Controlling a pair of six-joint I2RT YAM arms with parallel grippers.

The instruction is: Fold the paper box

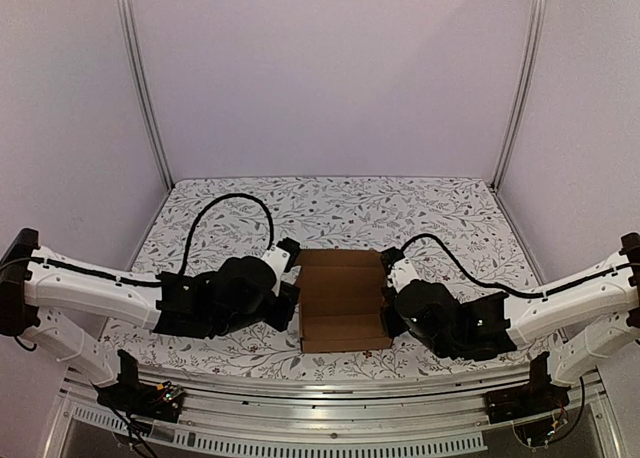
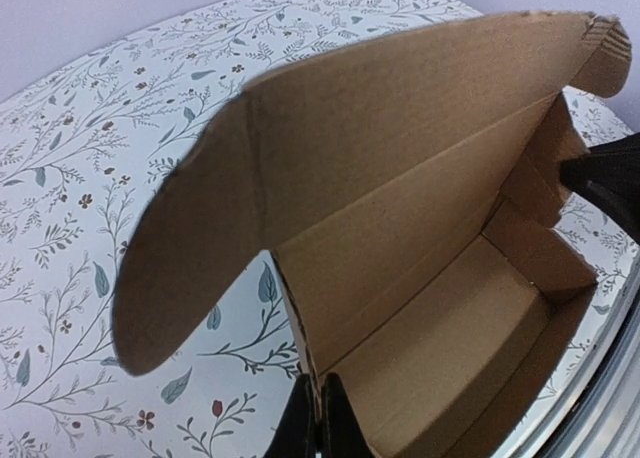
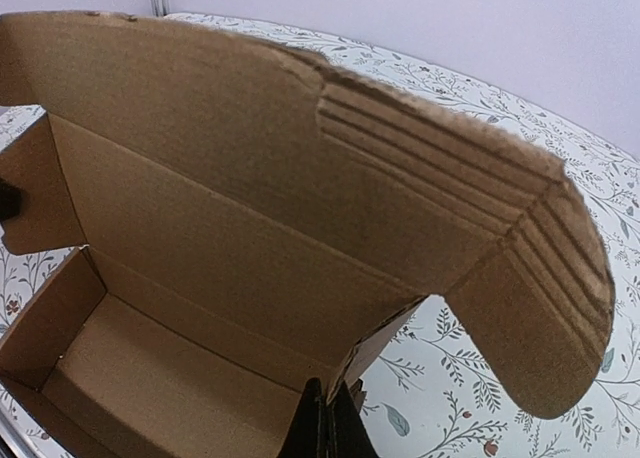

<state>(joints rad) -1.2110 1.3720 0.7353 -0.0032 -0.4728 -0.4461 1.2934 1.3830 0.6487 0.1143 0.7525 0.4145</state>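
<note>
The paper box stands half folded on the flowered table, close to the near edge, with open surface behind it. Its lid stands up and the inside shows only bare cardboard. The left gripper clamps the lid's left side flap and the right gripper clamps the lid's right side flap

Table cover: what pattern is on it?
The table cover is white with grey-green leafy vines and small reddish flowers, clearest in the left wrist view.
</note>
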